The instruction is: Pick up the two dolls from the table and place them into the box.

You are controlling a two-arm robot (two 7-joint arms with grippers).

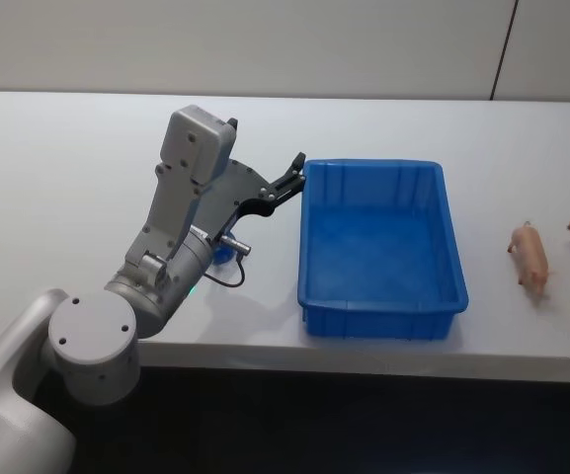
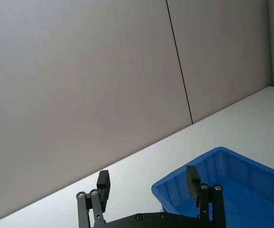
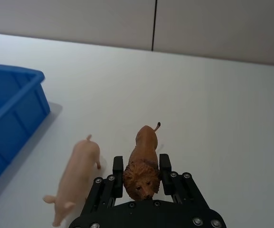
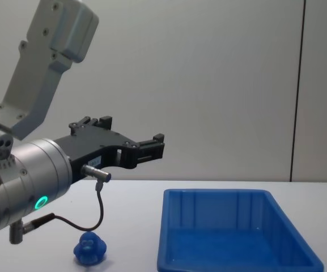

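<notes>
- The left gripper (image 1: 290,181) hung above the desk (image 1: 67,178) in the centre-left of the head view, just beside the upper-left corner of the box (image 1: 378,298).
- In the left wrist view its two black fingers (image 2: 103,186) stood wide apart with nothing between them. They pointed toward the pale wall (image 2: 80,71), and a corner of the box lay in the lower right of the frame.
- The chest view showed this gripper raised well off the desk at mid-height, left of centre, and reaching toward the right.
- The blue doll (image 4: 89,248) sat on the desk at the lower left of the chest view, below the left arm and left of the box, apart from it. In the head view the arm hid most of it.
- The box sat in the middle of the head view near the desk's front edge, and its floor was bare.
- The pink pig doll (image 3: 80,173) lay on the desk right of the box in the head view, clear of its wall. In the right wrist view it lay just beside the gripper, in the lower left of the frame.
- The right gripper (image 3: 141,165) was low over the desk at the far right edge of the head view, beyond the pig.
- Its fingers (image 3: 118,166) were drawn narrow, pressed against both sides of the mane of a brown lion figure (image 3: 145,145). The lion's head faced the wrist camera and its tail pointed away.
- The lion was close beside the pig and did not touch it.
</notes>
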